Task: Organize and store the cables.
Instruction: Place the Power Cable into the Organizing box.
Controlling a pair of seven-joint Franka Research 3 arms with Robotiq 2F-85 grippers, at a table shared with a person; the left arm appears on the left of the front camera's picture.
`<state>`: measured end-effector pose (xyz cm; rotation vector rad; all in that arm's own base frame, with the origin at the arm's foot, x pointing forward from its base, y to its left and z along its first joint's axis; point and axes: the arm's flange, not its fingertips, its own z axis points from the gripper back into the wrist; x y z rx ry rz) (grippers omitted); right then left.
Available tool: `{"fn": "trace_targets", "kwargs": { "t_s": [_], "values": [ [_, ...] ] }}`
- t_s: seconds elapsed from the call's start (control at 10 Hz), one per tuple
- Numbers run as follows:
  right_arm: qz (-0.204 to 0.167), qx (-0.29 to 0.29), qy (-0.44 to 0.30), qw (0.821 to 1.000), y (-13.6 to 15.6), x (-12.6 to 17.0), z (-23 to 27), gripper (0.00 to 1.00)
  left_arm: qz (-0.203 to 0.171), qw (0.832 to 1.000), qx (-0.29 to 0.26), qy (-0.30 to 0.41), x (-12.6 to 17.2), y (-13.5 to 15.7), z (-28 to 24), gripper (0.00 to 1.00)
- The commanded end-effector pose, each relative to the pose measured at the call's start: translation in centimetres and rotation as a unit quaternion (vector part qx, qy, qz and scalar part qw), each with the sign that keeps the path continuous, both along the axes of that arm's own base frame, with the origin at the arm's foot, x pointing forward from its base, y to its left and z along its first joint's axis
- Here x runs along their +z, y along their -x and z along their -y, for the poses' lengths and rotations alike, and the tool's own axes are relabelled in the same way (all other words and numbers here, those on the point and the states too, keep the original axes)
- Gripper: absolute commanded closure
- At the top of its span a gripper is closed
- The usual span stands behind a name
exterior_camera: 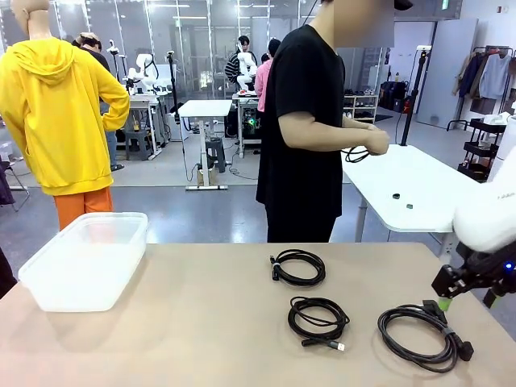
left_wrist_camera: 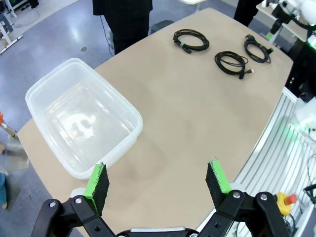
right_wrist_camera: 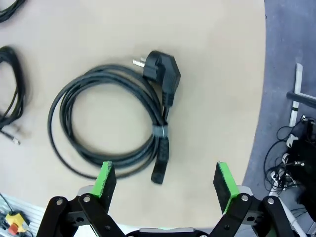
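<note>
Three coiled black cables lie on the tan table: one at the far middle (exterior_camera: pixel 298 267), one with a silver-tipped plug nearer (exterior_camera: pixel 318 320), and a thicker power cord (exterior_camera: pixel 419 336) at the right. My right gripper (exterior_camera: pixel 442 305) hovers open just above that cord. In the right wrist view the cord (right_wrist_camera: pixel 106 123) and its plug (right_wrist_camera: pixel 164 71) lie just ahead of the right gripper (right_wrist_camera: pixel 164 178), between its spread fingers. My left gripper (left_wrist_camera: pixel 158 177) is open and high over the table's left end, with nothing between its fingers. All three cables (left_wrist_camera: pixel 230 61) lie far from it.
A clear plastic bin (exterior_camera: pixel 81 290) stands empty at the table's left end, ahead and to the left of the left gripper (left_wrist_camera: pixel 121 148). A person in black stands beyond the far edge, hands (exterior_camera: pixel 372 143) holding another black cable (exterior_camera: pixel 355 155). A white table (exterior_camera: pixel 419 193) stands behind.
</note>
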<state>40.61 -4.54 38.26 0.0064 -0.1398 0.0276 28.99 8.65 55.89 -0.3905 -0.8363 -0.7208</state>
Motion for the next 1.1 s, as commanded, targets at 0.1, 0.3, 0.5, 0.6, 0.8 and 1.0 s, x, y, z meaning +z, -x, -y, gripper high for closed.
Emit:
{"fn": "trace_targets", "kwargs": {
  "t_s": [0.1, 0.3, 0.5, 0.6, 0.8, 1.0],
  "values": [
    [0.017, -0.022, 0.004, 1.000, 0.3, -5.5, -0.1, 0.00, 0.004, 1.000, -0.011, 0.003, -0.1, -0.1, -0.1, 0.00],
    [-0.004, -0.014, 0.012, 1.000, 0.4, -7.4, -0.9, 0.00, 0.004, 1.000, -0.011, 0.003, -0.1, -0.1, -0.1, 0.00],
    [-0.011, -0.020, 0.012, 1.000, 0.3, -8.3, -1.1, 0.00, 0.004, 1.000, -0.011, 0.003, -0.1, -0.1, -0.1, 0.00],
    [-0.010, -0.025, 0.012, 1.000, 0.1, -8.7, -1.0, 0.00, 0.004, 1.000, -0.011, 0.003, -0.1, -0.1, -0.1, 0.00],
    [-0.012, -0.018, 0.012, 1.000, 0.2, -8.7, -1.1, 0.60, 0.004, 1.000, -0.011, 0.003, -0.1, -0.1, -0.1, 0.00],
    [-0.014, -0.017, 0.008, 1.000, 0.3, -8.7, -1.1, 1.00, 0.004, 1.000, -0.011, 0.003, -0.1, -0.1, -0.1, 0.00]
  ]
}}
